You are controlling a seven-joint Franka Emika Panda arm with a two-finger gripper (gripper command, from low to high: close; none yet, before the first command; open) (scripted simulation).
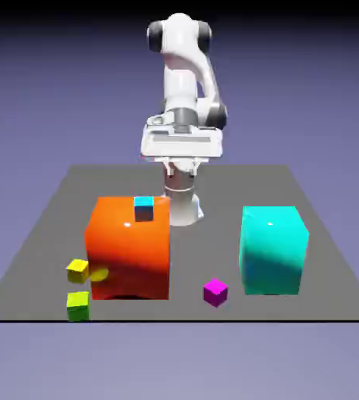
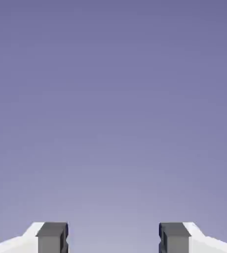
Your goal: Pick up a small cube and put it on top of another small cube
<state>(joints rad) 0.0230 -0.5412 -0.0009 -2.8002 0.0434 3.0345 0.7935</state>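
A: What sits nearest the camera?
B: A small lime-green cube (image 1: 78,306), at the near edge of the dark grey tabletop (image 1: 214,187), toward the exterior view's left.
A: And the task's cube?
B: The small magenta cube (image 1: 215,293) rests on the tabletop, a little farther in, between the two big blocks and nearer the camera than either.
A: Anything beside the lime-green one?
B: A small yellow cube (image 1: 77,271), just behind it, left of a big, glossy orange block (image 1: 130,254).
A: The other big block?
B: Glossy cyan (image 1: 271,251), toward the exterior view's right. A small blue cube (image 1: 143,208) shows against the orange block's upper part; I can't tell exactly how it's supported.
A: The claw?
B: Beyond the blocks and above the table, the two-finger gripper (image 1: 182,167) is released, its grey fingertips (image 2: 52,238) wide apart. Behind it rises the white arm (image 1: 180,86).
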